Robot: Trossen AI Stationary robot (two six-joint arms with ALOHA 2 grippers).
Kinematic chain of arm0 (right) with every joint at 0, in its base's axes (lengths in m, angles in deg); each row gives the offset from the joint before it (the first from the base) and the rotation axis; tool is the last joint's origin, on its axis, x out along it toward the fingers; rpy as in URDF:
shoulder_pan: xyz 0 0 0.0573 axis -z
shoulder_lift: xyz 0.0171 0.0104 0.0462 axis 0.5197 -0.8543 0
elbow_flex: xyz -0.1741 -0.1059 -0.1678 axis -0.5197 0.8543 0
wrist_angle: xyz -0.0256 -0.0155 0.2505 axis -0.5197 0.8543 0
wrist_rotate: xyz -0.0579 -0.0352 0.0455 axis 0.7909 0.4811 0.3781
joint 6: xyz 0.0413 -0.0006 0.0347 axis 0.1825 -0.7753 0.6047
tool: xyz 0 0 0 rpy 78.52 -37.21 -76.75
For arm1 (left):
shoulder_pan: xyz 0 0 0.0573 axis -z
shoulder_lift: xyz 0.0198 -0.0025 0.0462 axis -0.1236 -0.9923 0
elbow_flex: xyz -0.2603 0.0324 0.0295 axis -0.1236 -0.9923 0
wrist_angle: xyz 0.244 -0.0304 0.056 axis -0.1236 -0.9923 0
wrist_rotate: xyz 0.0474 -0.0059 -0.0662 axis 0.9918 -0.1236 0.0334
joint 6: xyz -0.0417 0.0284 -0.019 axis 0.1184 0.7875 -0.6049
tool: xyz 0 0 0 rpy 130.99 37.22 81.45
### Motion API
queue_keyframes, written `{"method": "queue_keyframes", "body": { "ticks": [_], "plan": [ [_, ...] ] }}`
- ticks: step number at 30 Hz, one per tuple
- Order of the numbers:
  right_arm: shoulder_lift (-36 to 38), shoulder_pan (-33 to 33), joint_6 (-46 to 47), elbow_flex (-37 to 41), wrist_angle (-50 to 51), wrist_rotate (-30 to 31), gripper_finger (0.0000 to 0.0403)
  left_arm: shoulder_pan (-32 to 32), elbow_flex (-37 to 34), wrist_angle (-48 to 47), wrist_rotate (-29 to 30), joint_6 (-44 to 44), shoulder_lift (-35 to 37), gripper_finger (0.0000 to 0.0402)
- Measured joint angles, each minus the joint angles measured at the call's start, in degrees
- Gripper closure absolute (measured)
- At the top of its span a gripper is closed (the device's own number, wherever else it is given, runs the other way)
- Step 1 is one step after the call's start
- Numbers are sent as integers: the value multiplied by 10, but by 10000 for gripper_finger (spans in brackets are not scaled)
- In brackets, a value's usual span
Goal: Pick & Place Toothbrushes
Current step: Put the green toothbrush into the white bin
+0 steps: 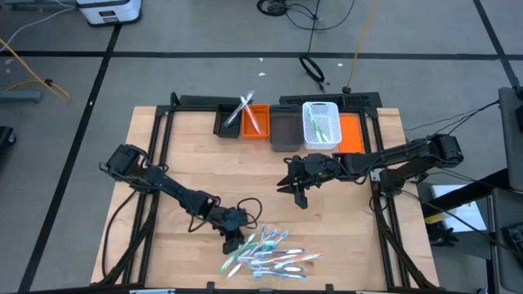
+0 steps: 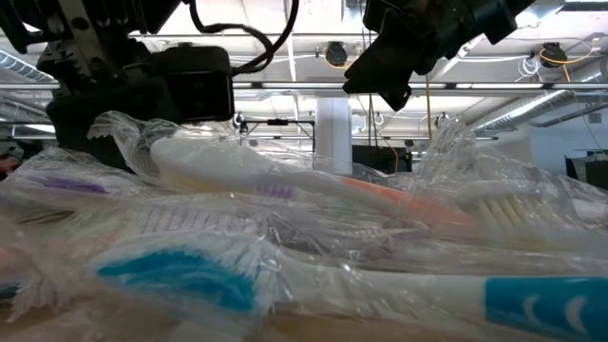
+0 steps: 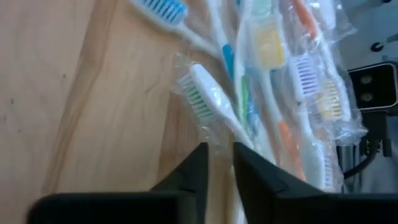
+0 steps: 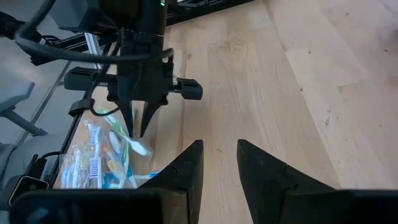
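Several toothbrushes in clear wrappers lie in a pile [image 1: 270, 255] near the table's front edge; they fill the low view [image 2: 304, 237]. My left gripper [image 1: 233, 238] stands at the pile's left end, pointing down, closing on a white toothbrush with green-and-white bristles [image 3: 202, 99]. It also shows in the right wrist view [image 4: 143, 127]. My right gripper [image 1: 296, 194] hangs open and empty over the middle of the table, right of centre [image 4: 217, 146]. More toothbrushes lie in the orange bin [image 1: 256, 121] and the white basket [image 1: 321, 122]. My left gripper is about to pinch the wrapped white toothbrush between its two fingers by the handle [image 3: 233, 130], a short way behind the head. The fingers come from above, pointing down. The head [image 3: 198, 93] sticks out beyond the fingertips over the wood. It is not lifted yet.
A row of bins stands at the table's far edge: a black one [image 1: 227, 124], the orange one, a dark grey one [image 1: 284, 131], the white basket and an orange one [image 1: 351, 132]. Bare wood [image 1: 204, 163] lies between the bins and the pile. Black frame rails [image 1: 155, 163] run along the sides.
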Motion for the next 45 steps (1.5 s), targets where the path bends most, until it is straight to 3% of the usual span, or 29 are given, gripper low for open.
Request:
{"method": "queue_keyframes", "body": {
  "ticks": [3,17,31,39,45],
  "plan": [
    [0,0,0,0,0,0,314,0,0,15,1,17,0,391],
    [0,0,2,22,-6,29,314,-3,0,-2,30,36,24,401],
    [0,0,2,23,-9,28,314,-4,0,-118,167,99,177,401],
    [0,0,2,23,-23,28,314,-4,0,-123,265,157,248,401],
    [0,0,-13,23,-79,25,314,-9,0,-80,303,206,259,401]
  ]
}}
